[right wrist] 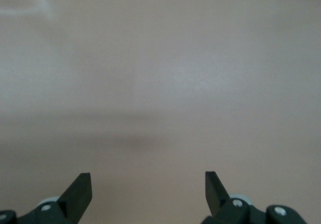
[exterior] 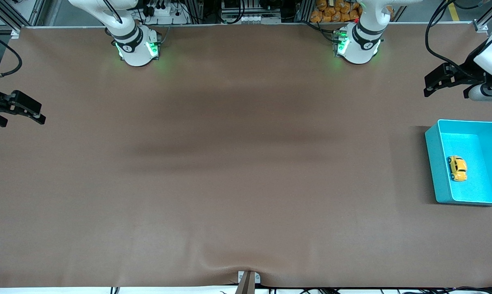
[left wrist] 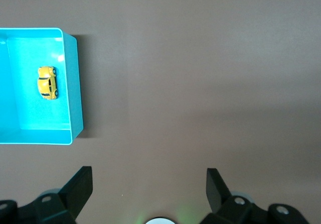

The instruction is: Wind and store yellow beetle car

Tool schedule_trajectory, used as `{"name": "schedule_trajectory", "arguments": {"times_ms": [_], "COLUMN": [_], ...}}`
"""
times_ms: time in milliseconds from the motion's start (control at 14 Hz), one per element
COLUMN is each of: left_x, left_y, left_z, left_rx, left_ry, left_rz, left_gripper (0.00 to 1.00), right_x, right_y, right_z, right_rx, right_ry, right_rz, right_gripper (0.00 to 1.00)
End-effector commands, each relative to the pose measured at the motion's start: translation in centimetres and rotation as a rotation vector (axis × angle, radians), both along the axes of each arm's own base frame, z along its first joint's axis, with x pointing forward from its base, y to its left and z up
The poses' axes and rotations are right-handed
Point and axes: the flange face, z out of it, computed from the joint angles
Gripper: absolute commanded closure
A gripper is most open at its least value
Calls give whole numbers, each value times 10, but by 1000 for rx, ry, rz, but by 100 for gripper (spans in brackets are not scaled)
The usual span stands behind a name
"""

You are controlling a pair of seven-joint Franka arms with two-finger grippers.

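At the left edge of the front view, a little above mid-height, I see the right gripper [exterior: 19,112] hanging over bare table [exterior: 229,171] at the right arm's end. Its fingers are spread and hold nothing; its own wrist view shows only brown mat between the two tips. That arm is still moving slowly.

Across the middle of the frame there is nothing but the mat, with the two arm bases along the top.

At the right edge, upper part, the left gripper [exterior: 436,83] hovers over the table, up-frame of the bin [exterior: 432,163]. Its fingers are spread too, with nothing between them.

Below it, at the right edge around mid-height, sits the turquoise bin, partly cut off by the frame. The car [exterior: 457,168] lies on the bin's floor, close to the wall facing the table's middle, on its wheels as far as I can tell. The left wrist view shows the same: car [left wrist: 47,82] inside the bin [left wrist: 75,83], well apart from the gripper [left wrist: 149,191].

My reading: the car is stored already and both claws are released, so the task looks finished or nearly so. Whether it was wound I cannot tell from here. Nothing seems left but to confirm and park the arms.
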Motion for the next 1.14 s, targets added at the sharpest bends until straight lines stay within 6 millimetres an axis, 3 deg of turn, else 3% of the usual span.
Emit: {"name": "schedule_trajectory", "arguments": {"times_ms": [0, 499, 1069], "left_x": [-2, -1, -1], "left_y": [2, 1, 2], "left_z": [6, 3, 3], "left_rx": [-4, -5, -5], "left_ry": [-12, -8, -8], "left_rz": [-18, 3, 8], "left_gripper": [0, 0, 0], "right_x": [-10, -17, -22], "right_y": [-2, -26, -18], "right_z": [12, 2, -1], "right_rx": [3, 5, 5], "right_ry": [-8, 58, 108], "right_rz": [-20, -65, -48], "right_gripper": [0, 0, 0]}}
